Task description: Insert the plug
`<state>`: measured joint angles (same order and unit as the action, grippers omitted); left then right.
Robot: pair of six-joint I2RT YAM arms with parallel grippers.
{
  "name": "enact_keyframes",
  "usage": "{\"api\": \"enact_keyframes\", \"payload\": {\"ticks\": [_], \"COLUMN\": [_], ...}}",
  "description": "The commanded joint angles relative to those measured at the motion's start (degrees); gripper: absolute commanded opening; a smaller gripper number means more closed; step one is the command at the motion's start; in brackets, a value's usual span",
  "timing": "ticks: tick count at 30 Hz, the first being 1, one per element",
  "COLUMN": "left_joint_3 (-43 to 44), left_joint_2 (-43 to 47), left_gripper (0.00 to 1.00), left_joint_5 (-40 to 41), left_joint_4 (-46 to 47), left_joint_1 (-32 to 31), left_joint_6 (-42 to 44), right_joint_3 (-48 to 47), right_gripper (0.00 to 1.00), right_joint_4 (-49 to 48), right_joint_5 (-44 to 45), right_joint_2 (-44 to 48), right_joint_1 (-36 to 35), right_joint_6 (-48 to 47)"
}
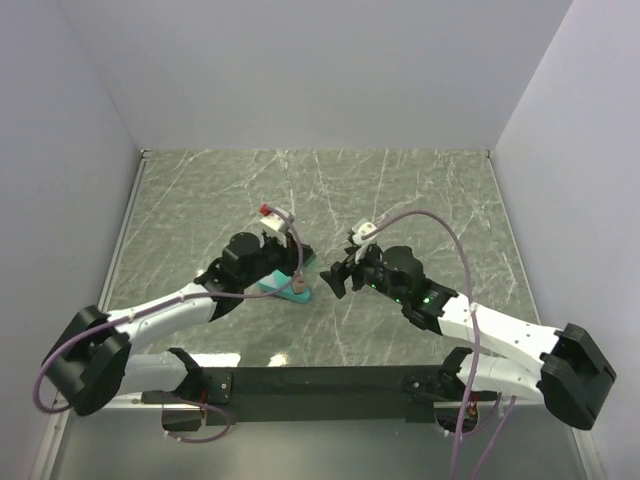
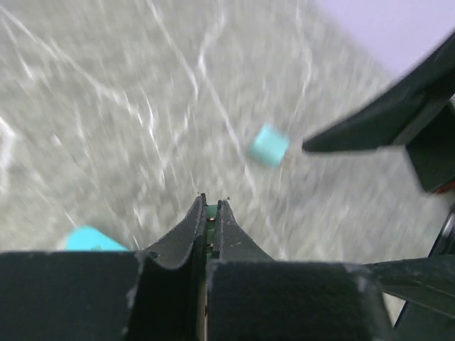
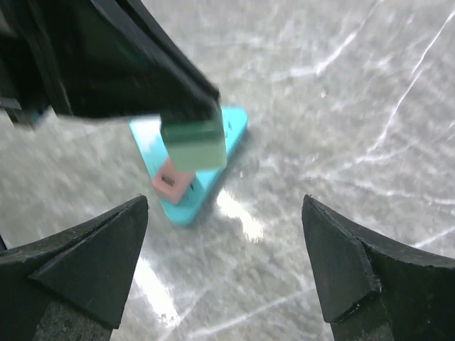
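The top external camera sits above and behind the arm bases, which lie along the bottom of its frame. It looks down and forward over the whole table (image 1: 420, 190) to the far wall. The left wrist camera is very close behind the left gripper (image 2: 210, 206), at bottom centre, facing down onto the table. The right wrist camera is equally near the right gripper (image 3: 225, 202). It shares the teal plate (image 3: 231, 124) with the top view, and the green plug (image 3: 193, 145) with the left wrist view

Green marble tabletop (image 1: 400, 200) — plain white walls (image 1: 300, 70) around.
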<state>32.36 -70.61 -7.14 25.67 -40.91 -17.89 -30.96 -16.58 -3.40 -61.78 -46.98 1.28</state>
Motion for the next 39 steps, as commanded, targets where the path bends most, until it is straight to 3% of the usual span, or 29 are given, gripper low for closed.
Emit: {"api": "enact_keyframes", "payload": {"ticks": [1,4,11,23,26,39], "left_joint_3": [-0.54,-0.11,0.95,-0.72,-0.9,-1.42], "left_joint_2": [6.69,9.6,13.83,11.99,10.67,9.26], "left_gripper": [0.0,0.0,0.0,0.0,0.0,0.0], "left_joint_5": [1.25,2.13,-5.15,-15.62,-17.03,-14.49], "left_joint_4": [7.28,9.74,18.95,39.35,43.67,46.3], "left_joint_1": [2.05,3.63,4.61,4.69,4.43,0.12], "left_joint_6": [-4.07,-7.85,-13.66,-27.72,-30.53,-30.01], "right_joint_3": [3.35,6.07,10.3,11.27,10.57,9.78], "right_gripper": [0.95,0.94,0.87,0.81,0.8,0.75], "right_joint_4": [-9.5,-17.59,-36.99,-61.44,-63.83,-75.18], "right_joint_5": [-0.55,-2.13,-11.44,-24.46,-26.04,-30.35], "right_joint_2": [4.12,6.14,9.39,4.22,2.46,-1.42], "right_joint_1": [1.45,2.15,6.63,10.07,10.51,10.86], "right_joint_6": [3.72,7.67,20.49,36.41,38.26,41.96]}}
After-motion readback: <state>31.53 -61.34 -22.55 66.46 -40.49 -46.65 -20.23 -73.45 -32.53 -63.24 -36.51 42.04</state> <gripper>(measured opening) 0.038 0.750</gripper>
